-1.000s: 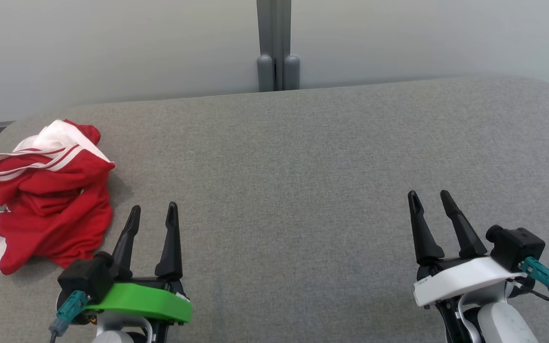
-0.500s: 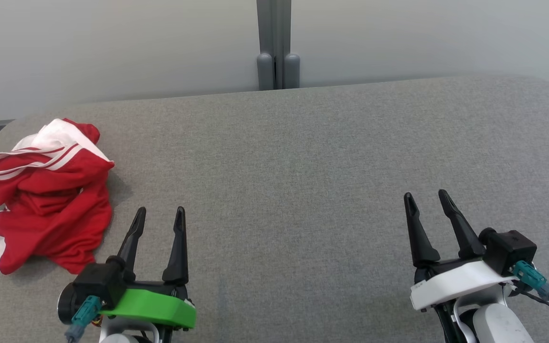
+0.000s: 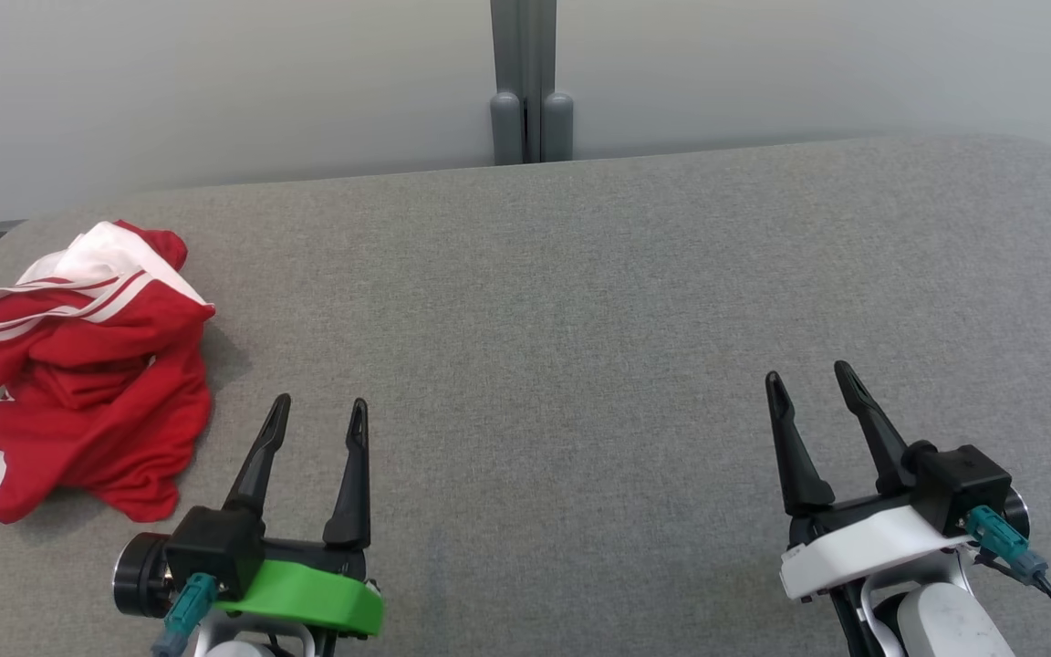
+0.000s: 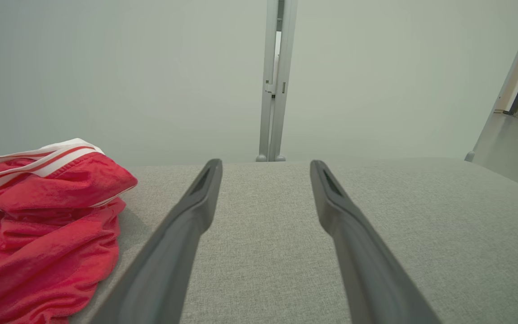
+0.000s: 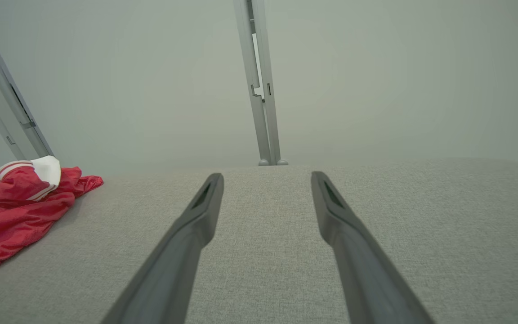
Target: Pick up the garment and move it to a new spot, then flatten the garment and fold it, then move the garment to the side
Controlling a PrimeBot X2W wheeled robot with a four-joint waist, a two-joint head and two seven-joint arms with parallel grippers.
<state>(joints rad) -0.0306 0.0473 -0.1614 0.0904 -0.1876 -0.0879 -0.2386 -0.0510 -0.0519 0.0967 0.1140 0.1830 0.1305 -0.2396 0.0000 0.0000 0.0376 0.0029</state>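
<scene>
Where woven table [image 3: 580,274] curves, crumpled garment [image 3: 88,365]

The garment [image 3: 88,365] lies on the desk [image 3: 580,319], far left; the left end effector [image 3: 320,406] near its right side, the right end effector [image 3: 808,374] well apart to the right; a post [image 3: 532,91] behind the desk

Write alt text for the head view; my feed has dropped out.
A crumpled red garment with white stripes lies at the left of a grey fabric surface. The left gripper, open and empty, sits just right of it near the bottom edge; the right gripper, also open, is at the lower right.
</scene>
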